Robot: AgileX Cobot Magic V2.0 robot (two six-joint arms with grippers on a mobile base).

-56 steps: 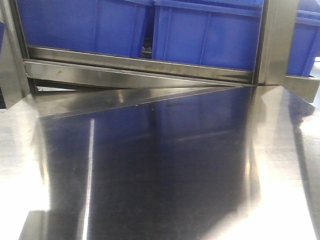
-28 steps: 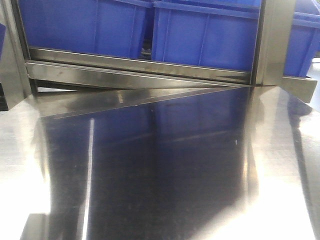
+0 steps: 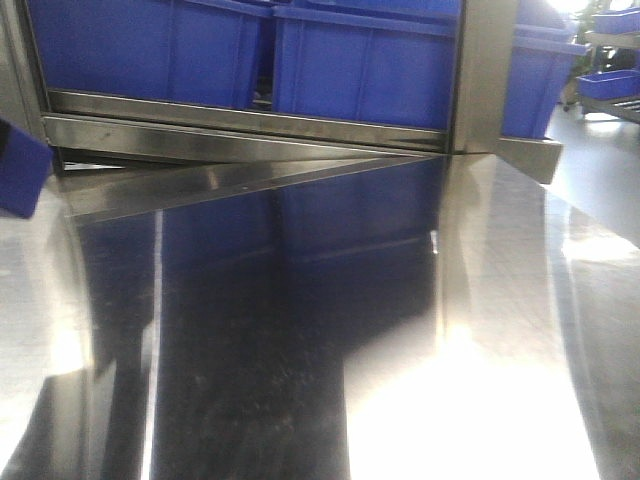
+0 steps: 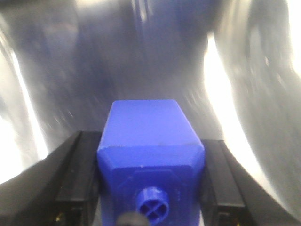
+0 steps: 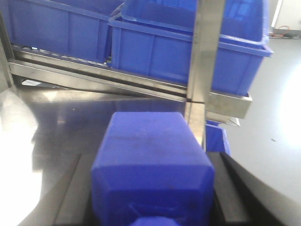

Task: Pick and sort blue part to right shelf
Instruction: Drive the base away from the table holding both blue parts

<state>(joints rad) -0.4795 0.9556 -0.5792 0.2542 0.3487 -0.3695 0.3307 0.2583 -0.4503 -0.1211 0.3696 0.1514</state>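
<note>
While left end effector (image 4: 149,143) and right end effector (image 5: 150,160) clamp blue parts (image 4: 146,125) (image 5: 150,141), steel table (image 3: 300,350) meets shelf rail (image 3: 250,140).

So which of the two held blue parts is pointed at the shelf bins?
The blue part in the right gripper: blue bins on the steel shelf lie ahead of it. The left gripper holds its part facing only steel tabletop.

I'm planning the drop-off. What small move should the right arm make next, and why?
Probably raise the right gripper and shift it slightly left. Its blue plastic block sits clamped between the fingers, below the rim of the blue plastic bin on the steel rack, and the steel upright post stands just right of straight ahead.
</note>
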